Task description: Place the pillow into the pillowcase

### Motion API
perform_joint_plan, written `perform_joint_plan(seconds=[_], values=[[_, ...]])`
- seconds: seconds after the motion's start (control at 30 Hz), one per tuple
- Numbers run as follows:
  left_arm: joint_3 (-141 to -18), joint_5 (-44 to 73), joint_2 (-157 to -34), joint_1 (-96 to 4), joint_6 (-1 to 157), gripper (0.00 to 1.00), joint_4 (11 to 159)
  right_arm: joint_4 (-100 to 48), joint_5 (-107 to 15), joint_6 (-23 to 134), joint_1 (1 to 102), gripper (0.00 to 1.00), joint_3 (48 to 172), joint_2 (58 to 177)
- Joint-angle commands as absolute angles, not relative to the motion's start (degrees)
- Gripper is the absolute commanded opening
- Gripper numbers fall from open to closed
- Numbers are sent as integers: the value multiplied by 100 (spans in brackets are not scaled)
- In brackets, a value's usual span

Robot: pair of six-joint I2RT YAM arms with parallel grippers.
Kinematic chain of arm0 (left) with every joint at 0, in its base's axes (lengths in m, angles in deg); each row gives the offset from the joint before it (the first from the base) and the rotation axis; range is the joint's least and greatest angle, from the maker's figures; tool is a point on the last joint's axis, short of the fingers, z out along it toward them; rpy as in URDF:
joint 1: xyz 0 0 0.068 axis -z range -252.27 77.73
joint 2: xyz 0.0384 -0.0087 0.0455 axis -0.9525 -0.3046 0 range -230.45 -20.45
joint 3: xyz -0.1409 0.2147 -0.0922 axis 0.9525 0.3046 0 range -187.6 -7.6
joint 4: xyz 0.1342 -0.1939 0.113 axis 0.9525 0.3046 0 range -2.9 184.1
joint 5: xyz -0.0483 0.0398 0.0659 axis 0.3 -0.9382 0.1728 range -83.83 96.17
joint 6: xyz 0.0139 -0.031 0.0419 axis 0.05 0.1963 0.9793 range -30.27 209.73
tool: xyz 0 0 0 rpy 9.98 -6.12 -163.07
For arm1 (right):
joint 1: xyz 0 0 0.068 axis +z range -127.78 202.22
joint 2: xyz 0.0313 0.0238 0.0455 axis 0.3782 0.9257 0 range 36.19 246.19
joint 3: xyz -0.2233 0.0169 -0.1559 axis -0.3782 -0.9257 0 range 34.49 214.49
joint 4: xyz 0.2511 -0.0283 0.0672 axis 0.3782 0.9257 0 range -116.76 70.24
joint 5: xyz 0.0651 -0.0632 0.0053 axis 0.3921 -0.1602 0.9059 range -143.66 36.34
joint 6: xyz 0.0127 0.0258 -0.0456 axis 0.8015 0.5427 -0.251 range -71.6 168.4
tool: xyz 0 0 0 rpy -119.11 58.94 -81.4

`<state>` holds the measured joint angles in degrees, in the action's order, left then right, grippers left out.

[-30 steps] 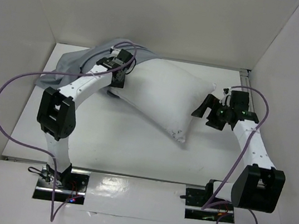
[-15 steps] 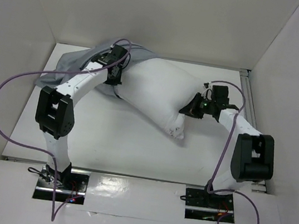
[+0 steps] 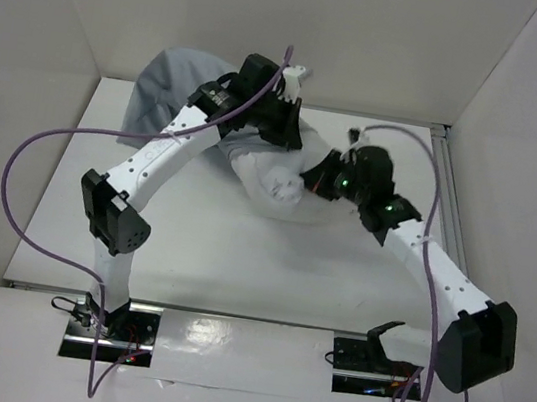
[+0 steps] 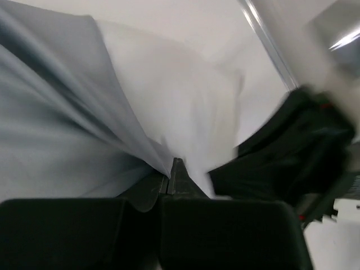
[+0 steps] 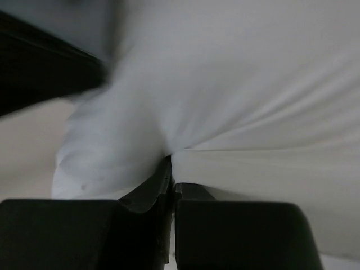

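Left gripper (image 4: 170, 175) is clamped shut on a fold of the pillowcase (image 4: 50, 129), which is held lifted at the back. Right gripper (image 5: 171, 175) is pinched shut on a bunch of the pillow (image 5: 242, 84).

The pillow is crumpled at the back centre of the table (image 3: 240, 257), between the grippers, with its far end against the grey cloth. How far in it sits cannot be told.

Risks:
- The thin cloth could be pulled out of the pinch, and the mouth would then collapse.
- Only the pillow's skin is held, so the filling may lag, bunch and jam at the opening.
- The grippers are close together, so contact is possible.

Pillowcase: thin, limp, wrinkly, draped in long folds. Pillow: plump, soft, compressible, creased radially at the pinch.
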<state>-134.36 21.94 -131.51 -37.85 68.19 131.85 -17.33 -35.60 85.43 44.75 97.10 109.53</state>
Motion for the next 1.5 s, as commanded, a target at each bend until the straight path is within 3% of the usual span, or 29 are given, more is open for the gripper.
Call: perform_joint_plan(seconds=[0.0, 0.17, 0.23, 0.27, 0.33, 0.37, 0.4, 0.43, 0.47, 0.5, 0.57, 0.6, 0.63, 0.77, 0.97, 1.1, 1.2, 1.27, 1.3, 1.33, 1.37, 1.4, 1.43, 1.47], values=[[-12637, 3930, -13268, -3298, 6354, 0, 12602, -2735, -3590, 9286, 5201, 0, 8427, 11187], [-11939, 3096, -12408, -3359, 6731, 2, 13367, -3089, -3871, 9683, 5526, 0, 7184, 10371], [-12061, 2876, -12206, -3360, 6836, 25, 13648, -2660, -3933, 9516, 5596, 0, 7184, 10238], [-12184, 2780, -12074, -3360, 6968, 56, 13954, -2476, -4055, 9368, 5667, 0, 7245, 10124], [-12648, 2369, -12012, -3360, 7083, 73, 14263, -1819, -4161, 9183, 5746, 0, 7490, 10070], [-12790, 2227, -12011, -3360, 7170, 78, 14395, -1554, -4240, 8999, 5825, 7, 7596, 9983], [-13035, 1851, -12011, -3360, 7171, 81, 14562, -994, -4467, 8910, 5826, 21, 7702, 9878], [-13116, 1630, -12011, -3360, 7171, 80, 14616, -702, -4626, 8857, 5965, 60, 7894, 9790], [-13169, 1410, -12011, -3360, 7171, 75, 14616, -420, -5037, 8856, 6018, 74, 7974, 9580], [-13170, 1173, -12011, -3360, 7171, 65, 14616, -139, -5250, 8856, 6019, 81, 8054, 9465], [-13170, 601, -12011, -3360, 7171, 61, 14459, 600, -5645, 9127, 6072, 89, 8160, 9193], [-13170, 355, -12116, -3360, 7171, 61, 14388, 785, -5969, 9242, 6072, 89, 8160, 8887], [-13265, -160, -12326, -3360, 7171, 68, 14309, 1083, -6120, 9374, 6020, 91, 8212, 8727], [-13564, -1128, -13063, -3070, 7382, 81, 14098, 1595, -6641, 10567, 5730, 91, 8091, 7980], [-13794, -2537, -13900, -2771, 7523, 81, 13992, -80, -5474, 11211, 5072, 94, 7019, 7301], [-13846, -3329, -14322, -2771, 7523, 79, 13939, -1408, -4156, 11457, 4543, 95, 6333, 7713], [-13899, -3619, -14446, -2771, 7593, 73, 13939, -2095, -3969, 11563, 4428, 95, 5972, 8038], [-13899, -3812, -14507, -2771, 7532, 57, 13939, -2490, -3969, 11563, 4428, 95, 5840, 8180], [-13899, -3813, -14507, -2771, 7471, 40, 13939, -2718, -4021, 11563, 4428, 92, 5840, 8372], [-13899, -3813, -14507, -2823, 7470, 39, 13939, -2720, -4021, 11494, 4428, 90, 5779, 8478], [-13899, -3717, -14429, -2823, 7418, 20, 13939, -2981, -4021, 11441, 4428, 88, 5778, 8592], [-13969, -3638, -14376, -2823, 7417, 12, 13939, -3123, -4117, 11292, 4428, 86, 5717, 8715], [-14048, -3533, -14376, -2823, 7417, 3, 13939, -3472, -4222, 11187, 4489, 78, 5716, 9012], [-14049, -3149, -14306, -2823, 7417, 0, 13939, -3615, -4337, 11020, 4603, 75, 5777, 9163]])
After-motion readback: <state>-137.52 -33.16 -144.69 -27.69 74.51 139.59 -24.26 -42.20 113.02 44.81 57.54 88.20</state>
